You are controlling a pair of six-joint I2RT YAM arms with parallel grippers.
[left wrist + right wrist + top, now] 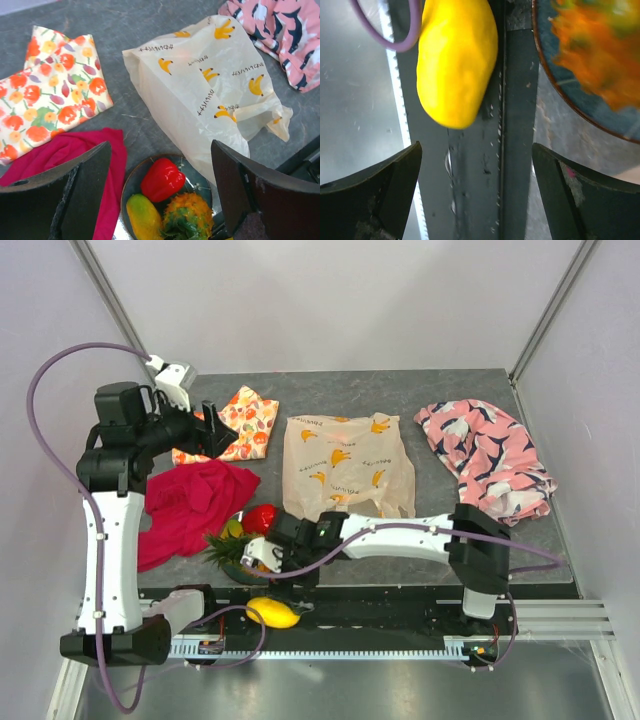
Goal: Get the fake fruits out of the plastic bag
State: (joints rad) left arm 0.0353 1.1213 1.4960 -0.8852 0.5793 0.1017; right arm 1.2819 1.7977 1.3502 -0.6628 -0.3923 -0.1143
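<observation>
Mango [456, 60] lies off the counter [330, 390] on the front rail [515, 150], just ahead of right pincer [477, 200], which is spread and empty. Left pincer [160, 192] also spread, empty. Pepper [161, 178] and pineapple [187, 215] sit on plate [129, 185]; bag [200, 95] crumpled, mid-counter. Mango prob. light, rigid, slick: grip across widest midsection.

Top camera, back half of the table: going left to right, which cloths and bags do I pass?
Orange-and-white printed cloth → banana-print plastic bag → pink patterned cloth.
</observation>
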